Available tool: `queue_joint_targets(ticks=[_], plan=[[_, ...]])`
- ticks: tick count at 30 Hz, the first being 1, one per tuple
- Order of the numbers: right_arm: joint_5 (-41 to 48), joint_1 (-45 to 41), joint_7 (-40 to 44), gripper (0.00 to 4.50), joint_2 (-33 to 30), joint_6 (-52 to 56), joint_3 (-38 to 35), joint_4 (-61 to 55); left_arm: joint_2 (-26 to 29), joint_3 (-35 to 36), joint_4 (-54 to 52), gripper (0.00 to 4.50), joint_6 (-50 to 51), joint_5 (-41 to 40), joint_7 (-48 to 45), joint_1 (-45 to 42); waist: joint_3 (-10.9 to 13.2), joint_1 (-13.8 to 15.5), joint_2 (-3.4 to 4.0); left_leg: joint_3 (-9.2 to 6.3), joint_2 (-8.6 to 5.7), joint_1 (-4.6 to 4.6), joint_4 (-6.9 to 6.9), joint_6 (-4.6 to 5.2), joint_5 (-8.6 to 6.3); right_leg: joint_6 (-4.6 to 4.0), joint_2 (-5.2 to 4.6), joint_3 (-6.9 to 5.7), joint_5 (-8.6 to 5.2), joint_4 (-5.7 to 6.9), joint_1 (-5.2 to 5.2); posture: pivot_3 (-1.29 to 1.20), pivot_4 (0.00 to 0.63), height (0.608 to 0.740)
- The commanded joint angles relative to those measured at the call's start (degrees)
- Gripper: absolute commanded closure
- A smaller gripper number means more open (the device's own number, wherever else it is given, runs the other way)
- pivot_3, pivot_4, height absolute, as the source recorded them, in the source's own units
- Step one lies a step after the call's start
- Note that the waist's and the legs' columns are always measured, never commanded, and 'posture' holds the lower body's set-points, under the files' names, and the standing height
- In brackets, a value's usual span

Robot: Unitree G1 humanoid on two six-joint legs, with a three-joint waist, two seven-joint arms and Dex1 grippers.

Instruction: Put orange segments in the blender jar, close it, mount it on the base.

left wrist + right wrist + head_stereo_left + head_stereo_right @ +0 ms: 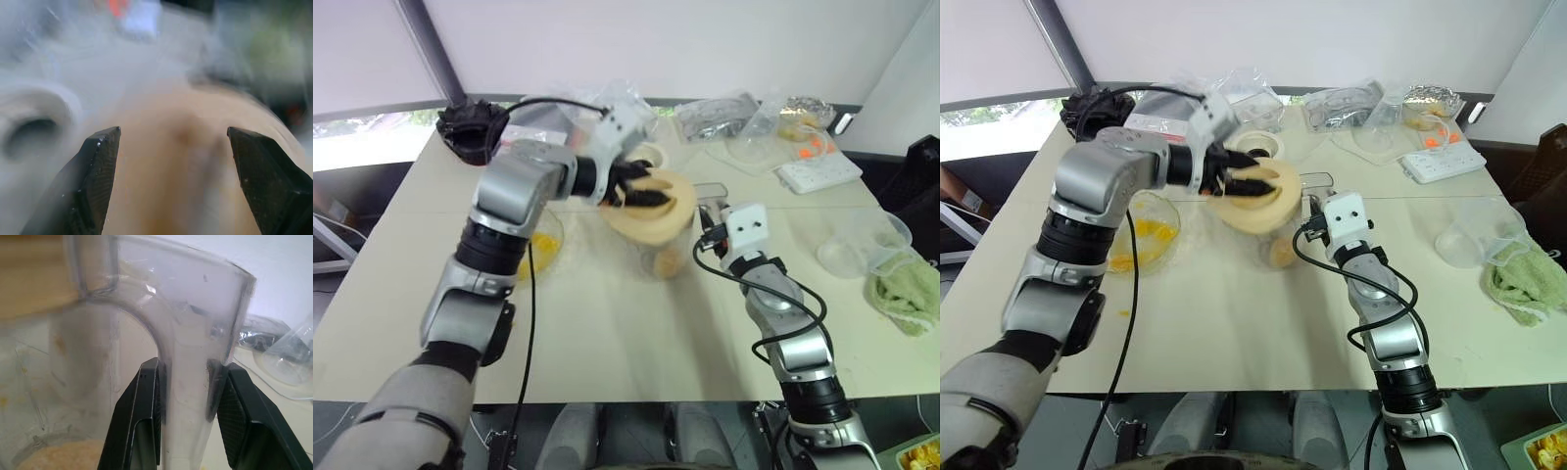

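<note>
Right gripper (188, 377) clamps its jaws on the blender jar (674, 257) by its handle, mid-desk (607, 333). Left gripper (641, 184), jaws spread, hovers over the tilted cream lid (656, 211) atop the jar. Base (1255, 145) waits at twelve o'clock; a little yellow food lies in the bowl at nine.

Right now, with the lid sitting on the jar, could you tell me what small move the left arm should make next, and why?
Probably draw the left gripper up and away. Its fingers stand open over the cream lid, which sits tilted on the blender jar. The right gripper is clamped on the jar's handle, so the jar is steadied. The lid may then need pressing level before the jar goes to the base.
</note>
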Motion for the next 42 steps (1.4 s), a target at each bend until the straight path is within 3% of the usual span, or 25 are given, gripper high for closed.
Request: queue_joint_targets(ticks=[1,7,13,16,19,24,30,37,42], plan=[[-1.3,1.8,0.2,3.54,0.1,1.3,-0.4,0.7,-2.6,11.7,-0.2,0.87,-1.9,-6.6,6.1,-3.9,0.0,-0.2,0.00,0.02,0.00,-0.05,-0.01,0.00,0.00,0.05,0.00,0.00,0.03,0.00,-0.07,0.00,0.150,0.740],[0.5,2.6,0.5,3.54,1.2,3.1,-2.2,-0.8,1.2,15.9,-5.6,0.87,1.7,-12.1,7.6,-0.7,0.0,-1.3,0.01,0.05,-0.05,0.10,-0.38,-0.09,0.06,0.09,-0.01,0.03,0.01,0.00,-0.07,0.00,0.150,0.740],[6.7,1.2,0.4,3.54,1.5,12.6,-8.5,-8.1,11.8,16.7,-21.4,0.87,6.0,-15.4,7.1,18.1,0.0,-1.6,0.05,0.15,0.01,0.35,-0.82,-0.13,0.08,0.02,0.00,0.18,-0.03,0.04,-0.10,0.00,0.150,0.740],[9.6,-0.6,1.1,3.54,0.1,18.5,-12.0,-10.7,15.6,9.8,-28.4,0.87,-4.3,-9.2,6.7,31.0,0.0,-1.1,0.05,0.17,0.01,0.05,-0.81,-0.17,0.10,-0.01,-0.04,0.21,-0.01,0.06,-0.42,0.00,0.150,0.740],[11.0,-4.3,1.2,3.54,-2.8,24.5,-15.0,-12.1,14.7,8.1,-30.4,0.87,-8.8,-7.4,9.2,38.9,0.1,-0.2,0.02,0.21,-0.04,-0.10,-0.76,-0.23,0.13,-0.24,-0.13,0.23,-0.09,0.00,-0.55,0.00,0.150,0.740],[13.8,-13.2,1.8,3.54,-7.1,33.3,-19.4,-12.0,13.5,4.7,-30.8,0.87,-14.4,-4.0,12.2,44.9,0.2,0.1,0.00,0.41,0.05,-0.13,-0.68,-0.27,0.17,-0.43,-0.09,0.27,-0.03,-0.05,-0.64,0.00,0.150,0.740],[14.8,-37.7,4.8,3.54,-15.1,38.0,-19.1,0.7,8.0,3.3,-29.4,0.87,-18.4,-2.8,16.8,46.4,0.4,-1.0,0.06,0.79,0.10,-0.15,-0.68,-0.24,0.19,-0.44,-0.06,0.41,0.00,-0.03,-0.78,0.00,0.150,0.740],[13.4,-55.9,5.5,3.54,-10.5,31.4,-14.5,18.7,5.8,1.7,-28.9,0.87,-21.5,-1.1,19.0,47.2,0.4,-1.7,0.03,0.86,0.13,-0.13,-0.93,-0.14,0.13,-0.25,0.12,0.33,0.12,0.03,-0.88,0.00,0.150,0.740],[12.0,-60.3,4.0,3.54,-4.2,25.3,-12.7,28.1,5.5,1.9,-30.3,0.87,-21.7,-1.0,20.2,48.9,0.4,-1.6,0.04,0.89,0.13,-0.15,-0.89,-0.14,0.13,-0.24,0.03,0.36,0.14,0.05,-0.89,0.00,0.150,0.740]])
